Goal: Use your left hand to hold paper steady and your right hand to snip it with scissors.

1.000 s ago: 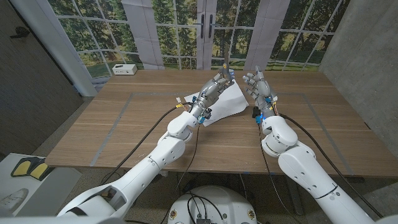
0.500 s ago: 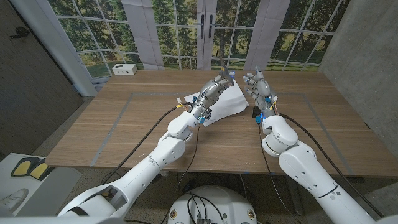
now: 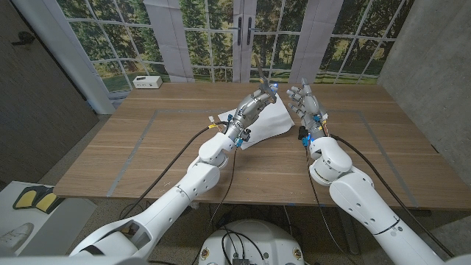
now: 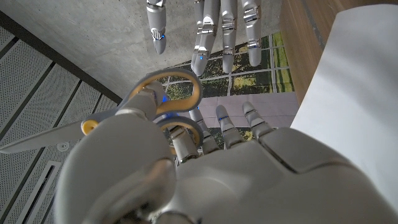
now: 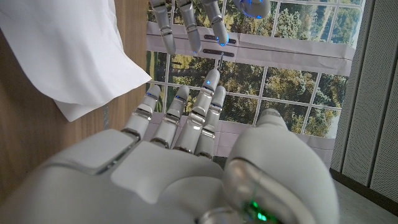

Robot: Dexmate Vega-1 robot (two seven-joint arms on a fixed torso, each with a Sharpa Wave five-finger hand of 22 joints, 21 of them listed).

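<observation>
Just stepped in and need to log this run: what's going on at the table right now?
The left hand is raised over a white sheet of paper on the wooden table, and it holds the scissors, their blades pointing away from the paper. The right hand is up beside it with fingers spread, holding nothing. No cut shows in the paper.

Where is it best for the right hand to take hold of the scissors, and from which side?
Probably by the orange handle loops: the scissors sit in the left hand with loops toward the right hand, blades pointing away. Approach from that side.
</observation>
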